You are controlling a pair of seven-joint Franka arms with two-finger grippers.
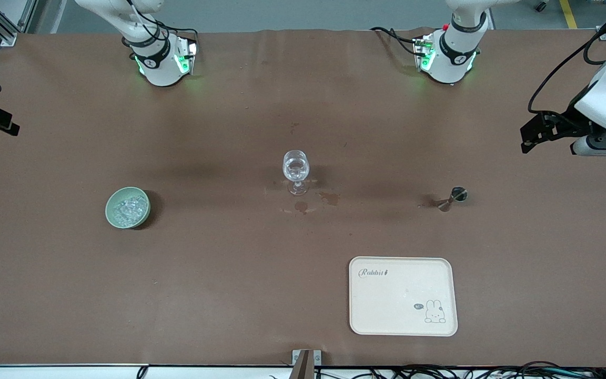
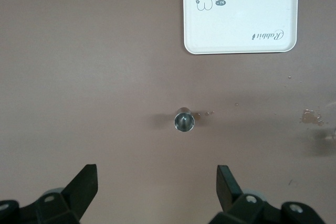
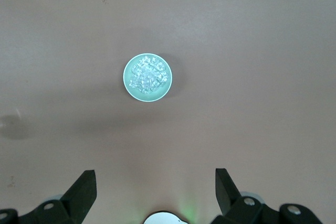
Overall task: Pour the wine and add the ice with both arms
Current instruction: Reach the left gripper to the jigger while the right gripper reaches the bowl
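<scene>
I see the surface [image 1: 71, 295] covered with a brown cloth. In the middle stands a stemmed glass [image 1: 296, 171], upright, with a small amount of clear wine [image 1: 296, 168] inside. Just beside its foot, nearer to the front camera, the cloth has some dark wet stains [image 1: 301, 207].

Toward the right arm's end of the surface sits a pale green bowl [image 1: 109, 210] with the ice [image 1: 128, 208] in it, many small glassy cubes heaped together. Toward the left arm's end stands a small metal measuring cup [image 1: 452, 198], well apart from the glass. A cream tray [image 1: 403, 316] with a rabbit picture lies nearer to the front camera than the measuring cup.

My left claw [image 2: 156, 182] is released, its fingers [image 2: 84, 182] spread wide, and it hangs high over the measuring cup [image 2: 184, 119] with nothing in it. My right claw [image 3: 155, 182] is also released and holds nothing; it hangs high over the cloth, with the bowl [image 3: 129, 85] and the ice [image 3: 148, 74] below it.
</scene>
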